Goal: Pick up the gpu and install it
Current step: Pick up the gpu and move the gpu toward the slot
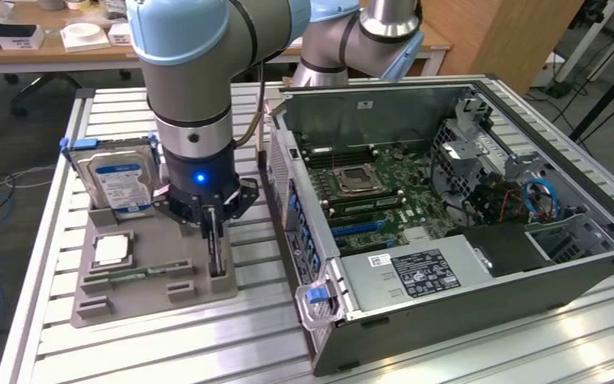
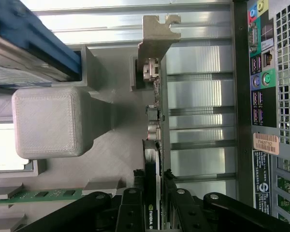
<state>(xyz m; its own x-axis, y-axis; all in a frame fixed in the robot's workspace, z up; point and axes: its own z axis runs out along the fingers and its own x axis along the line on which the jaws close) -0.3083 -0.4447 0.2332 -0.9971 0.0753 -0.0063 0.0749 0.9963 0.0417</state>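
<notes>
Black two-fingered tool (image 2: 153,180), clenched across the upper edge of the gpu (image 2: 152,152), a thin dark card on green board with a silver end bracket. Card stands edgewise in a slotted grey printed holder (image 1: 125,298), so that edge is offered for grasping. Open grey computer case (image 1: 563,264) just beside, on the slatted aluminium surface (image 1: 179,352).

You are looking at a surface (image 1: 179,336) of ribbed bare aluminium that is catching soft glare. The holder tray (image 2: 53,121) is showing matt grey plastic with a fine printed grain. The gpu (image 2: 152,212) is presenting a glossy black face, and its bracket (image 2: 157,38) is shining as bare silver metal. The claw (image 2: 153,176) is looking matt black. The computer case (image 1: 478,312) is wearing dark grey sheet metal, perforated at the rear. The hard drive (image 1: 115,180) is carrying a glossy label.
</notes>
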